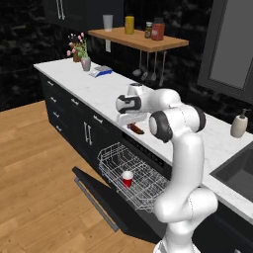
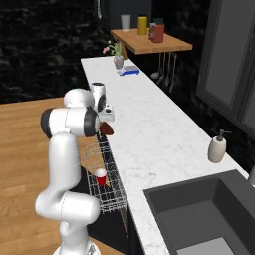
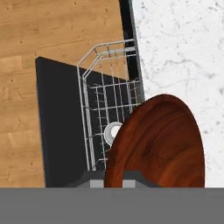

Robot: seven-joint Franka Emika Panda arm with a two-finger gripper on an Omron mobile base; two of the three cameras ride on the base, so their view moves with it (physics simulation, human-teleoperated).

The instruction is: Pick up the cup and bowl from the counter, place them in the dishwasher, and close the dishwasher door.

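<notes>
My gripper (image 3: 110, 182) is shut on the rim of the reddish-brown bowl (image 3: 162, 144), which tilts steeply over the front edge of the white marble counter (image 3: 183, 43). The base views show the gripper (image 1: 131, 123) with the bowl (image 1: 135, 129) hanging just under it, above the open dishwasher (image 1: 148, 163). The red cup (image 1: 127, 178) stands upright in the white wire rack (image 1: 111, 158), its white inside (image 3: 113, 131) visible past the bowl. The black dishwasher door (image 1: 99, 197) lies folded down over the wood floor. The bowl (image 2: 106, 129) and cup (image 2: 100, 177) also show from the right.
A soap dispenser (image 2: 217, 148) stands by the dark sink (image 2: 199, 214). A flower vase (image 1: 85, 62) and a blue-and-white item (image 1: 101, 71) sit at the counter's far end. The wooden shelf (image 1: 141, 38) above carries a tumbler and jars, with utensils hanging beneath it.
</notes>
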